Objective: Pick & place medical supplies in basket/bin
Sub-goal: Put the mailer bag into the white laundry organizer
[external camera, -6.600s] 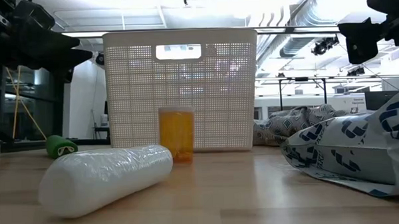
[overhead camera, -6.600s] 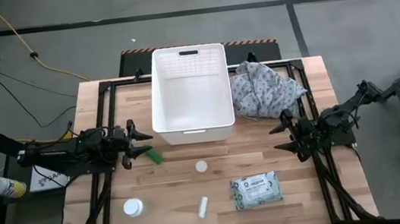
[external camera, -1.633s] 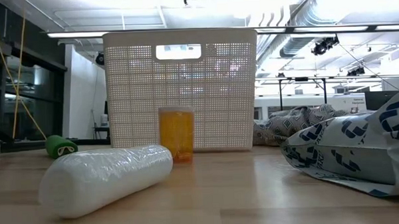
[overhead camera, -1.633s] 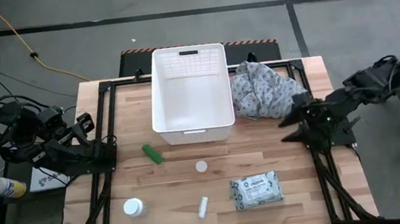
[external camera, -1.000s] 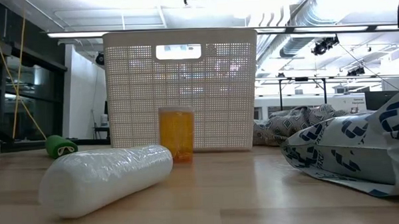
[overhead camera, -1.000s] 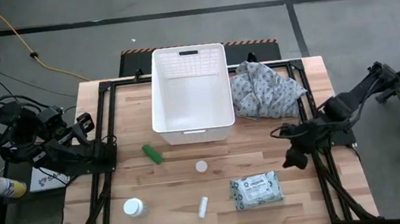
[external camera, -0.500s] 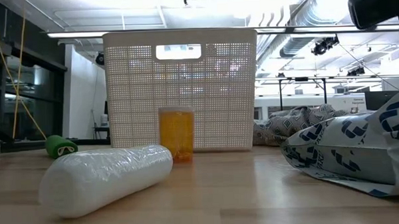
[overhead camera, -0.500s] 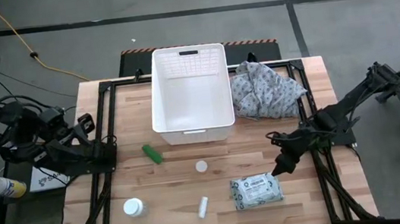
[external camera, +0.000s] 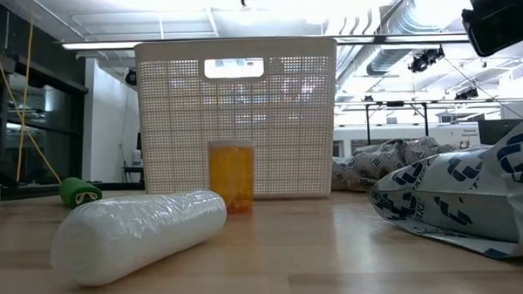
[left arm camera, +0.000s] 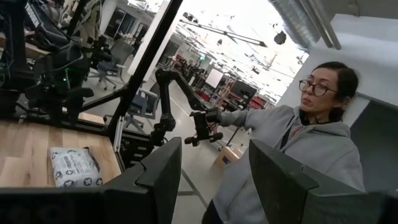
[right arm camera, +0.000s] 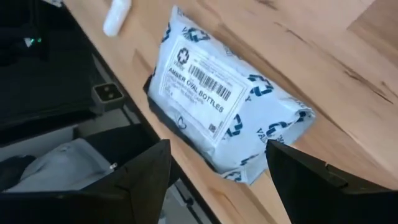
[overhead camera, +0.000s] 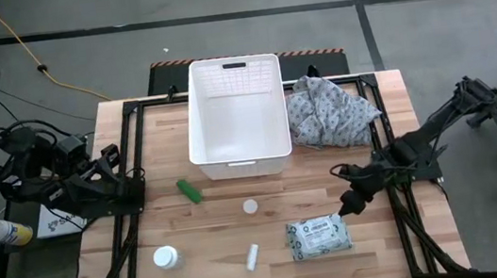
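The left gripper (left arm camera: 214,180) shows 2 dark fingers (left arm camera: 158,174) spread apart, holding nothing. Beyond them, a bottle packet (left arm camera: 74,167) lies on the wooden table (left arm camera: 25,149). A person in a grey hoodie (left arm camera: 292,143) grips a leader arm (left arm camera: 180,106).

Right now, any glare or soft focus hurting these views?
Low view: ceiling lights blow out the top; the near white tube is soft. Left wrist view: bright ceiling behind, own fingers dark. Right wrist view: bottle packet label readable.

Pale, matt wooden plank table (overhead camera: 268,222); white lattice-walled plastic bin (overhead camera: 237,117); crumpled grey patterned cloth (overhead camera: 326,110); glossy grey-green plastic bottle packet (right arm camera: 224,99) with white paper label
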You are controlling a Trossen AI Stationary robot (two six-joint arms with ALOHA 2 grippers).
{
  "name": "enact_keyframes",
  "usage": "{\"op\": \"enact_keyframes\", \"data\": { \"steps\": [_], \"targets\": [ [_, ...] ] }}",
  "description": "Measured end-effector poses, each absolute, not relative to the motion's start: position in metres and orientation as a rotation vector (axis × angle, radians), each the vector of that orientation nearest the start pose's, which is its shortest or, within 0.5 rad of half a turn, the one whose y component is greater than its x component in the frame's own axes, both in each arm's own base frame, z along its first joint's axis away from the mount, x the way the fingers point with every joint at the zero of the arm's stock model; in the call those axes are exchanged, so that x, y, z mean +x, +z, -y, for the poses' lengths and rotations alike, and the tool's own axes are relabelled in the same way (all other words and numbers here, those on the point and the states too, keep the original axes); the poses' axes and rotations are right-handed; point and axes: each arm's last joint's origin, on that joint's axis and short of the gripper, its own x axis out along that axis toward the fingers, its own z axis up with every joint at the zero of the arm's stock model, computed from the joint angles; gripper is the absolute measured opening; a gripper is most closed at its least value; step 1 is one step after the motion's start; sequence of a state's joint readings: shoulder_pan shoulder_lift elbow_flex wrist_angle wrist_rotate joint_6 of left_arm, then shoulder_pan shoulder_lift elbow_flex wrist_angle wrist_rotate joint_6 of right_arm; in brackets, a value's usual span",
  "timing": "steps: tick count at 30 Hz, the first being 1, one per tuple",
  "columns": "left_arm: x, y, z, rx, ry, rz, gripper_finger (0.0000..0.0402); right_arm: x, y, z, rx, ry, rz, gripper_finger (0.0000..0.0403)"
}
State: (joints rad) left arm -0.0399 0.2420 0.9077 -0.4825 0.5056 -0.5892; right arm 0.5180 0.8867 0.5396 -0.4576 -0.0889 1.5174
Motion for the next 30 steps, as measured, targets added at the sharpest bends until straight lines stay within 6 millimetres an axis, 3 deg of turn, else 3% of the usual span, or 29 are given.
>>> {"op": "enact_keyframes", "data": {
  "steps": [18,30],
  "targets": [
    [0.011,0.378,0.014,-0.541,-0.565,-0.028,0.0221,0.160,0.180,-0.132,1.184,-0.216,-1.096,0.0255],
    [0.011,0.378,0.014,-0.541,-0.566,-0.028,0.0221,0.168,0.161,-0.139,1.142,-0.283,-1.099,0.0255]
  ]
}}
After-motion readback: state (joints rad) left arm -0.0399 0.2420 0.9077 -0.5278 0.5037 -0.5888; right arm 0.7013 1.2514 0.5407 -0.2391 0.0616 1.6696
